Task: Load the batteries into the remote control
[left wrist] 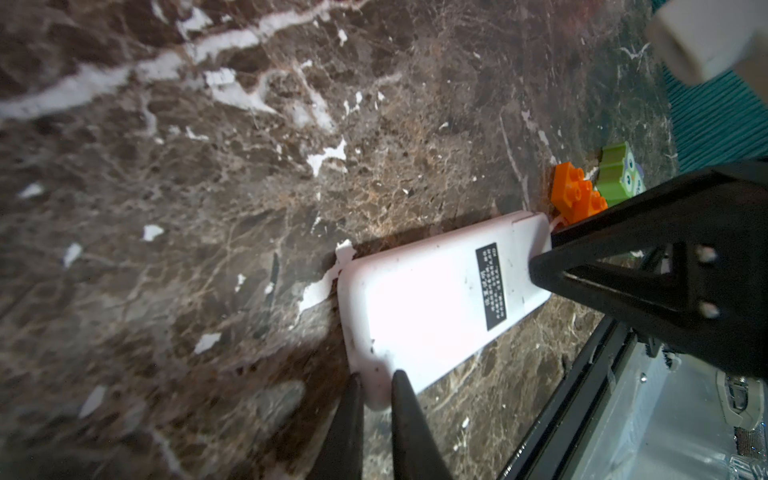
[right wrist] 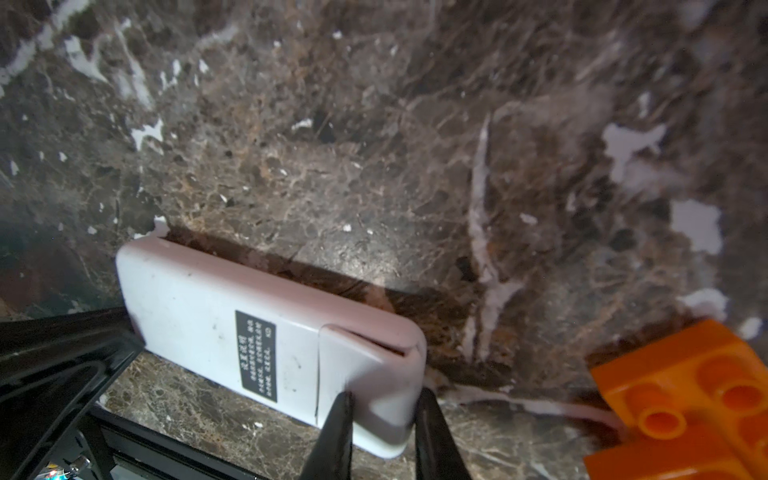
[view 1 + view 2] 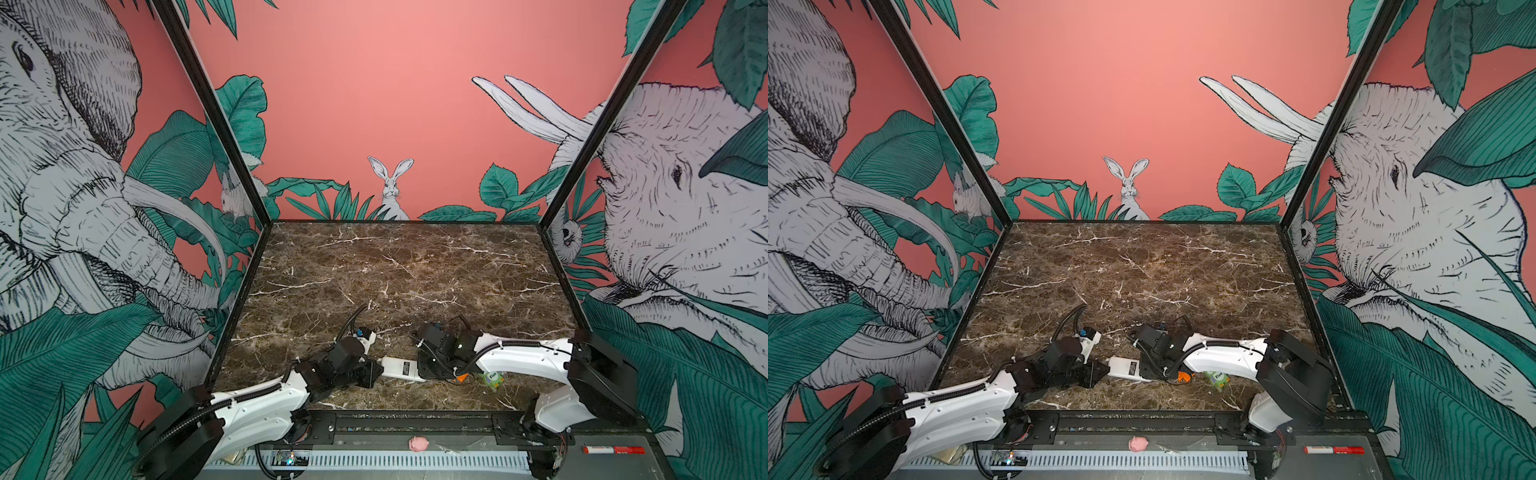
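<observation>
The left gripper [image 1: 376, 380] is closed tight on one end of the remote control [image 1: 432, 299]. Its two black fingers [image 1: 405, 415] sit close together with a rounded corner of the white shell pinched between them. The right gripper [image 2: 383, 399] grasps the opposite end, with a finger [image 2: 332, 436] on either side of the battery cover [image 2: 365, 370]. The cover is seated on the shell, with a thin dark slit along one of its edges. The remote is turned back-up, so only its plain white rear and the black printed label [image 2: 255, 355] can be seen. In both top views it bridges the gap between the two grippers, lying roughly level and crosswise near the front edge of the brown marble tabletop [image 3: 415, 270]. A dark shadow runs along its far long side in the right wrist view. Whether it rests on the marble or is held just above it cannot be told. An orange studded toy brick [image 2: 685, 399] lies on the marble just beside the cover end, past the right gripper's fingers and not touching the remote. A green owl toy [image 1: 621, 174] sits right next to the brick, on the side away from the remote. In a top view both toys show partly tucked under the right arm. On the grey ledge in front of the table are a small pink object [image 3: 418, 444] and, further right, a red marker [image 3: 613, 450].
</observation>
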